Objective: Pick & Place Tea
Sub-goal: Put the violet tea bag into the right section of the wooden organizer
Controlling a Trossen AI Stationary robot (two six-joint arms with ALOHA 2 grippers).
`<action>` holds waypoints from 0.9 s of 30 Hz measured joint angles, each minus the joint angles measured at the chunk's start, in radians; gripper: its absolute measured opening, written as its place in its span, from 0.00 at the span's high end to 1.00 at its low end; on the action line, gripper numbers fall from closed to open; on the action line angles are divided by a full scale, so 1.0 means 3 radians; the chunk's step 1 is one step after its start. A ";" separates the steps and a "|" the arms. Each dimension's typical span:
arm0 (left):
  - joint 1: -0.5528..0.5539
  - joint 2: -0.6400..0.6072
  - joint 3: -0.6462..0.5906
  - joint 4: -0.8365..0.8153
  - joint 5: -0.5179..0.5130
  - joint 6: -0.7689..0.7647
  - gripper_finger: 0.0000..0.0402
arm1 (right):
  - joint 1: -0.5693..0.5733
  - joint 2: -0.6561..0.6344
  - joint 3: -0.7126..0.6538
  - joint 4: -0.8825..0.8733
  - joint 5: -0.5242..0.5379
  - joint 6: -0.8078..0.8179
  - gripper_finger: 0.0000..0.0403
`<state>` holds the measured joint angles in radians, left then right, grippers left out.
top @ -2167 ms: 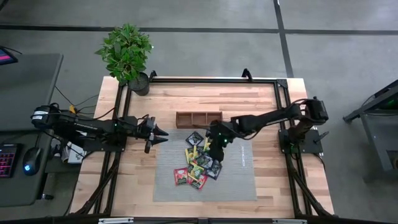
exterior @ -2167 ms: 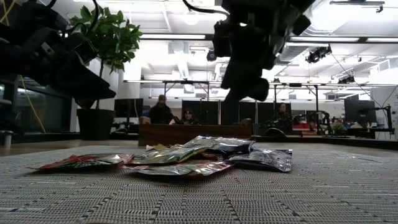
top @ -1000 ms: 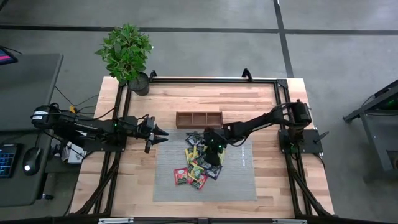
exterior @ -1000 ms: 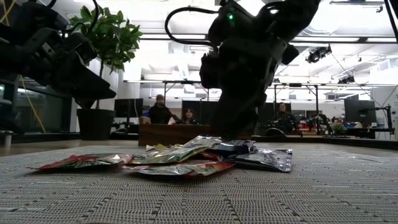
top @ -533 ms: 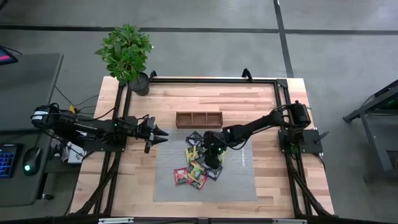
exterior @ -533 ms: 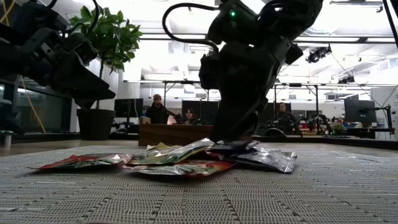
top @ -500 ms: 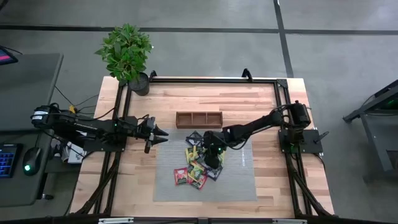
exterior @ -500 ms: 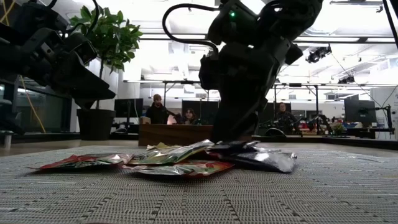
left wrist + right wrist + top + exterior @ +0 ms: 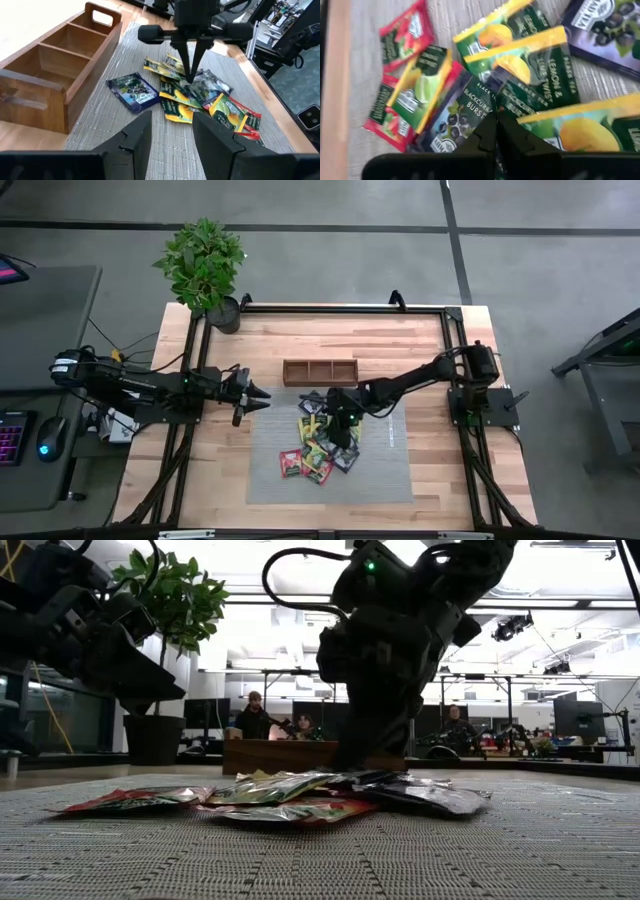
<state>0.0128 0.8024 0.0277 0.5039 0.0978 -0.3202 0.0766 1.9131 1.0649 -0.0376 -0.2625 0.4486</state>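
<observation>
Left tool (image 9: pixel 262 396) is hovering above the desk (image 9: pixel 400 340) at the left edge of the grey mat (image 9: pixel 385 470), fingers (image 9: pixel 136 137) spread with nothing between them, pointing toward the pile. Potted plant (image 9: pixel 203 265) is sitting at the far left corner of the desk. Wooden three-compartment tray (image 9: pixel 319 371) is lying at the mat's far edge, and all three compartments are looking bare in the left wrist view. Tea sachets (image 9: pixel 322 442) are lying in a loose overlapping pile on the mat just in front of the tray: yellow-green lemon ones, red ones, dark blackcurrant ones, plus a dark blue sachet (image 9: pixel 133 91) lying a little apart beside the tray. Right tool (image 9: pixel 335 420) is reaching down into the middle of the pile, fingers (image 9: pixel 485 136) pressed together, tips touching the edge of a dark blackcurrant sachet (image 9: pixel 457 117); whether it is actually pinching that wrapper I cannot tell. People are sitting in the room behind, seen in the low view.
</observation>
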 joint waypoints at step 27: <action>0.0000 0.0001 0.0000 -0.0020 0.0004 -0.0006 0.65 | -0.0044 -0.1319 0.0000 -0.0290 0.1391 -0.0039 1.00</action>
<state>0.0128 0.8028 0.0277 0.4979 0.0991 -0.3221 0.0635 1.5175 1.0649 -0.1247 0.1548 0.4371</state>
